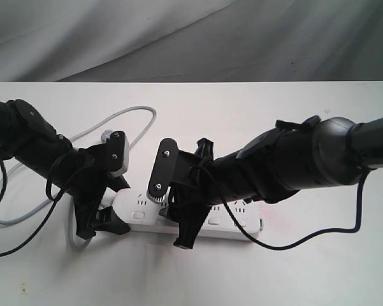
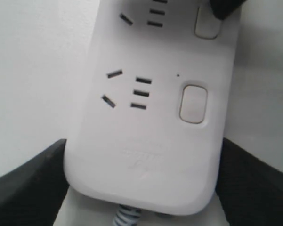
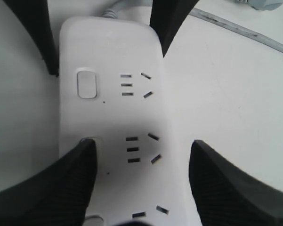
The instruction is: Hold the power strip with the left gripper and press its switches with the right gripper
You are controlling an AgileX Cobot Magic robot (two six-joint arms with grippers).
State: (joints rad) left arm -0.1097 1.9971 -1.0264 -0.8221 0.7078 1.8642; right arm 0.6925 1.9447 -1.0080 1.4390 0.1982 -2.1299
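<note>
Between the left gripper (image 2: 141, 150) fingers: power strip (image 2: 150, 141), clamped across its width at the cord (image 2: 125, 216) end.
Right gripper (image 3: 141, 150) spread wide, one fingertip (image 3: 80, 160) over the second switch (image 2: 207, 26); press straight down, centred, left clamp steady.

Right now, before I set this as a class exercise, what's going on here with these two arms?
The left gripper clamps the cord end of the white power strip, one finger on each long side, holding it flat on the table. The right gripper hangs open over the strip, with one fingertip on the second switch from the cord end, apparently pressing it. The first switch is uncovered.
</note>
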